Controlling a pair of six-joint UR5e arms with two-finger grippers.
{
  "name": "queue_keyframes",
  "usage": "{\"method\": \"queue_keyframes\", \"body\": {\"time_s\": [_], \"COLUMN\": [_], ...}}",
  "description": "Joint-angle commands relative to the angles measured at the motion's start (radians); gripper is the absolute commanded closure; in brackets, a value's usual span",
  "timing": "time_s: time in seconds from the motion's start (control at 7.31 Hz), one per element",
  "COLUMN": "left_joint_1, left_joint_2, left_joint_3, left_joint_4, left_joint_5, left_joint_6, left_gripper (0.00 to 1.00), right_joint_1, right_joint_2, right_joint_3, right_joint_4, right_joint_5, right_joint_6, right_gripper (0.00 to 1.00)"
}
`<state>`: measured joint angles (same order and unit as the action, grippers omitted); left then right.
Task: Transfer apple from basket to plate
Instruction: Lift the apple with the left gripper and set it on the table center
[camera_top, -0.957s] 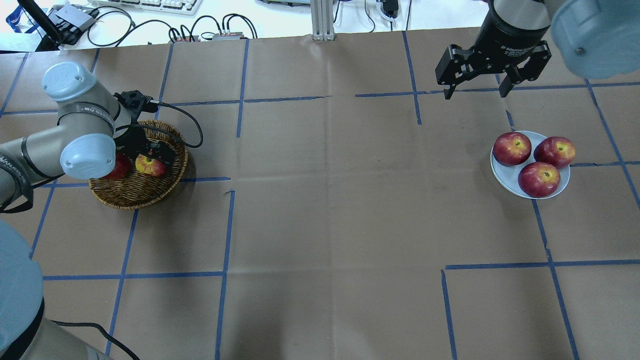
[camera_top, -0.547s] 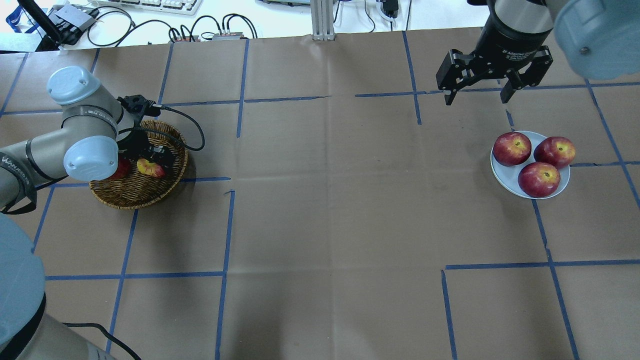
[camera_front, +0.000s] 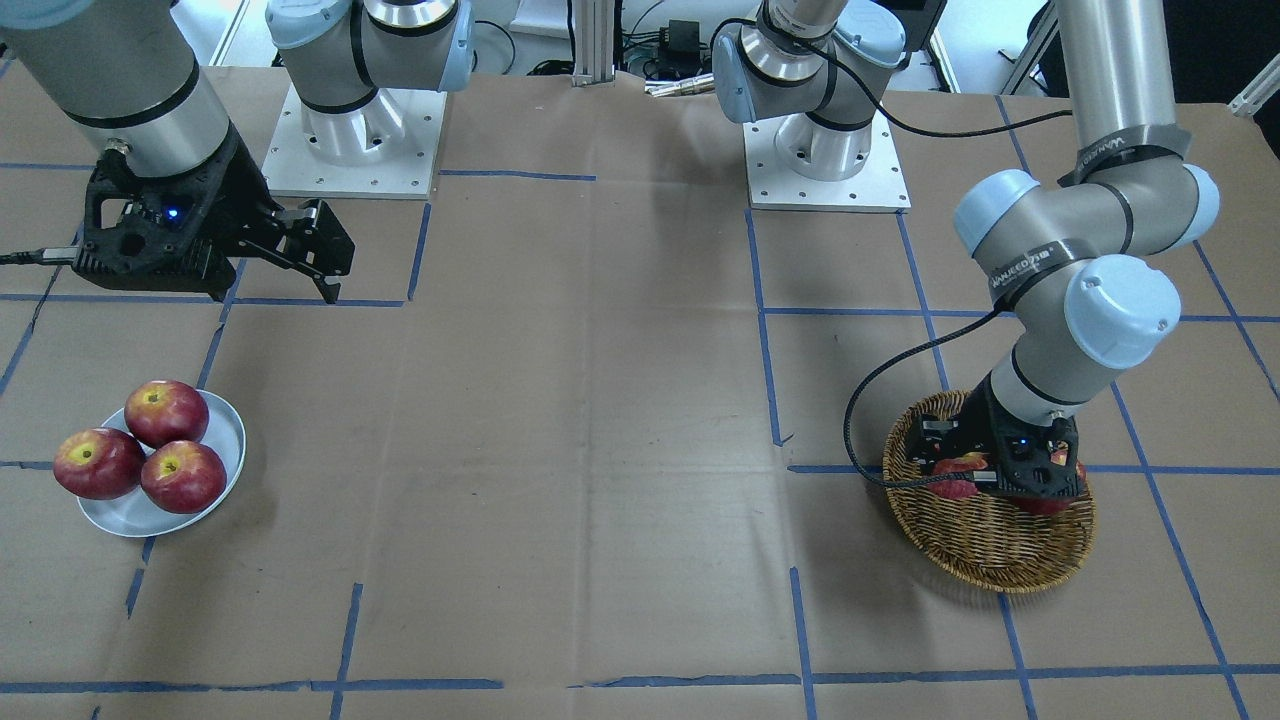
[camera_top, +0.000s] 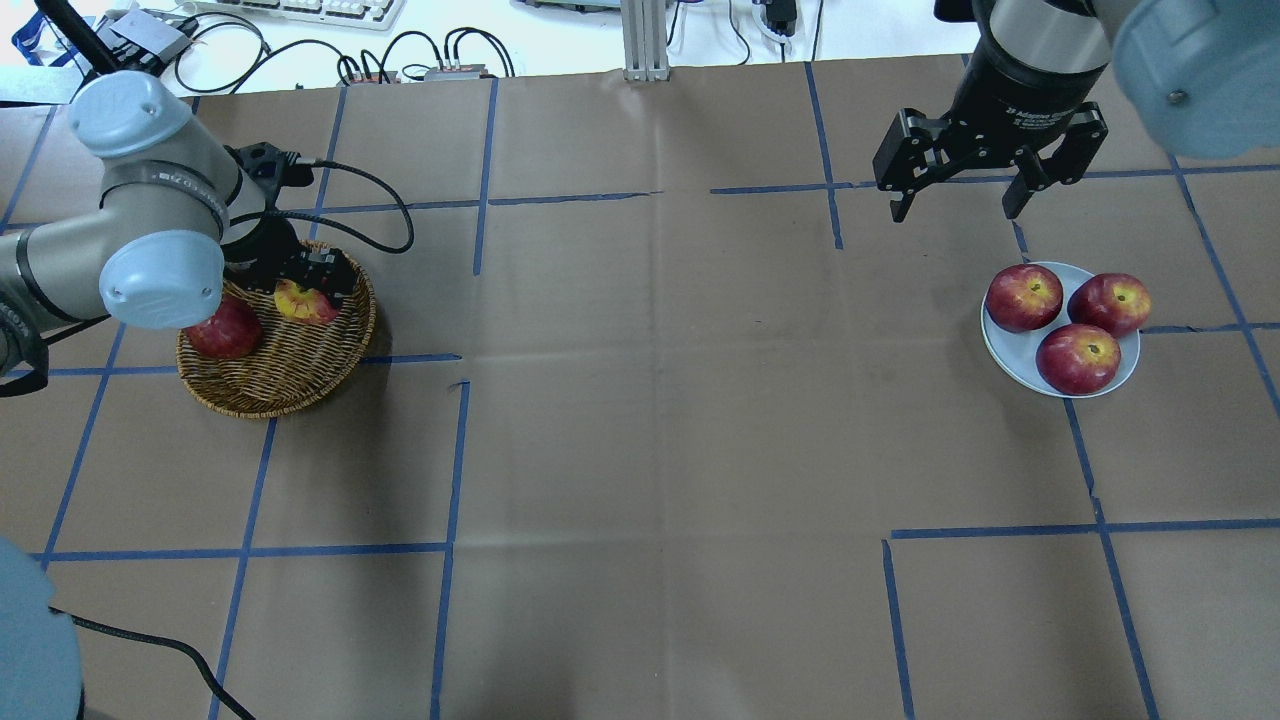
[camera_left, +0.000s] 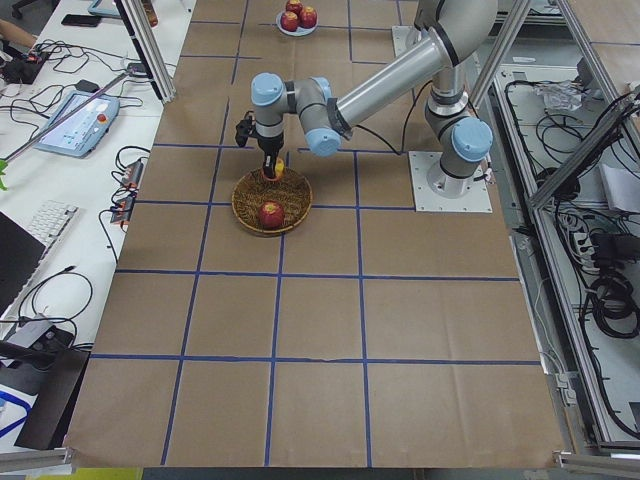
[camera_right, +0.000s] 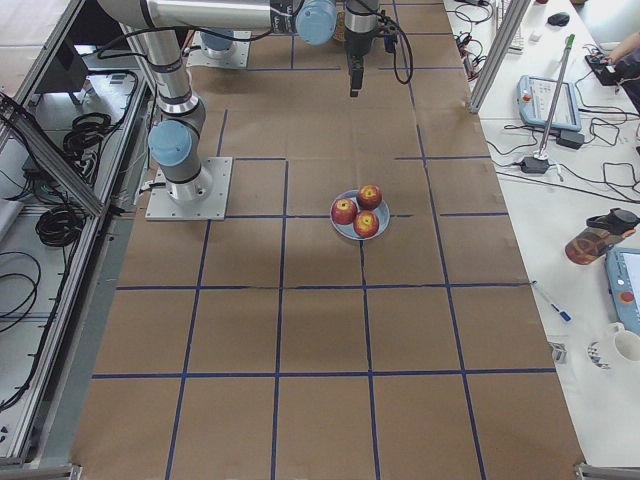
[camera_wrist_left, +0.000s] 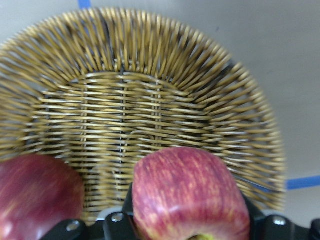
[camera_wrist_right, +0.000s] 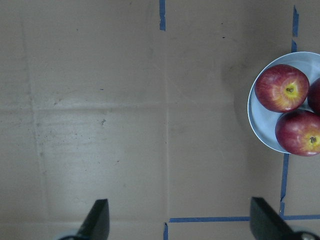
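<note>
The pinkish-red apple (camera_top: 303, 303) with a yellow patch sits between the fingers of my left gripper (camera_top: 312, 285), over the far side of the wicker basket (camera_top: 290, 380). The left wrist view shows the apple (camera_wrist_left: 190, 195) clamped close under the camera, above the basket's weave (camera_wrist_left: 150, 100). The pale plate (camera_top: 1005, 350) lies far to the right and carries three red apples. My right gripper (camera_top: 955, 195) hangs open and empty above the table, beyond the plate. In the right wrist view the plate's rim (camera_wrist_right: 257, 125) is at the right edge.
A darker red apple (camera_top: 225, 328) lies in the basket's left part, beside the held one; it also shows in the left wrist view (camera_wrist_left: 37, 192). Brown paper with blue tape lines covers the table. Cables and a keyboard lie beyond the far edge.
My left gripper has closed on the apple and risen a little, and more of the darker apple now shows. The right gripper has barely moved.
</note>
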<state>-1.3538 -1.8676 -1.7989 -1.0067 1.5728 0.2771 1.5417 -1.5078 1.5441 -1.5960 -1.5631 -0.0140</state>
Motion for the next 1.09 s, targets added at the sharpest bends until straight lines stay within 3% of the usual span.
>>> {"method": "queue_keyframes", "body": {"time_s": [0.0,0.27,0.55,0.96], "left_joint_1": [-0.208,-0.391,-0.561,-0.623], "left_joint_2": [0.013,-0.039,-0.164,-0.241], "left_joint_3": [0.064,0.067,0.088,0.141], "left_joint_4": [-0.079,-0.05,0.098,0.106], "left_joint_5": [0.006,0.001,0.007,0.003], "left_joint_6": [-0.283,-0.543,-0.702,-0.763], "left_gripper": [0.39,0.4,0.4,0.4], "right_joint_1": [0.0,0.0,0.0,0.0], "right_joint_2": [0.0,-0.002,-0.009,-0.018], "right_joint_3": [0.001,-0.001,-0.008,-0.009], "right_joint_4": [0.001,0.001,0.001,0.001], "right_joint_5": [0.0,-0.002,-0.002,-0.002], "right_joint_6": [0.005,0.005,0.005,0.005], "right_gripper": [0.0,0.0,0.0,0.0]}}
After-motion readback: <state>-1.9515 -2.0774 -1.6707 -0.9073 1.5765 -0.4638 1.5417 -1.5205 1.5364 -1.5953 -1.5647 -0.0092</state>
